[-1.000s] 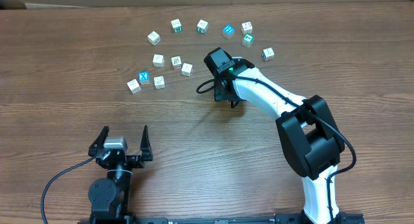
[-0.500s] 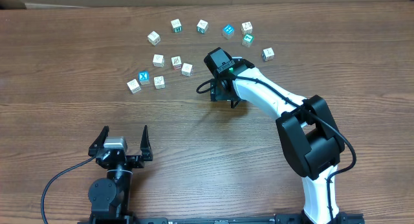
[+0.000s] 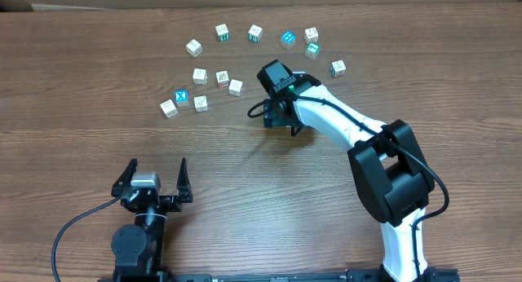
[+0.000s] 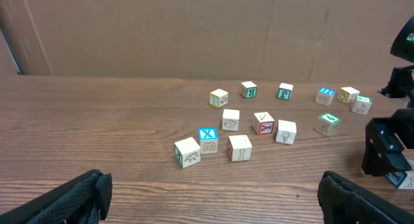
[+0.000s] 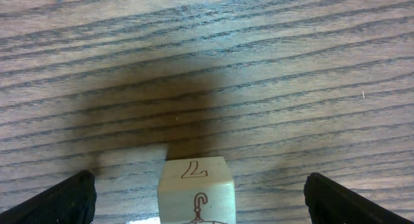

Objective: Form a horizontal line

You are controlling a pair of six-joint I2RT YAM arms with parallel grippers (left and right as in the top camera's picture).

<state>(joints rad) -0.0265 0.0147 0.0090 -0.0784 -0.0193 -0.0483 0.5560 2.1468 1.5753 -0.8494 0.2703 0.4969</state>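
Note:
No horizontal line shows in any view; the letter cubes lie scattered. My right gripper (image 3: pixel 281 123) points down at the table right of the cubes, open wide. In the right wrist view a whitish cube (image 5: pixel 196 185) with a brown "L" and an umbrella drawing rests on the wood between the right gripper's (image 5: pixel 200 201) fingers, with a gap on each side. That cube is hidden under the arm in the overhead view. My left gripper (image 3: pixel 157 164) stands open and empty near the front edge, far from the cubes (image 4: pixel 210 204).
Several loose cubes lie across the far half of the table: a trio with a blue "X" cube (image 3: pixel 182 97) at the left, a teal-faced one (image 3: pixel 312 50) at the right, and one alone (image 3: pixel 338 68) furthest right. A cardboard wall (image 4: pixel 194 30) backs the table.
The right gripper's fingers have spread a little wider over the same spot. The scattered cubes and the left arm have not moved.

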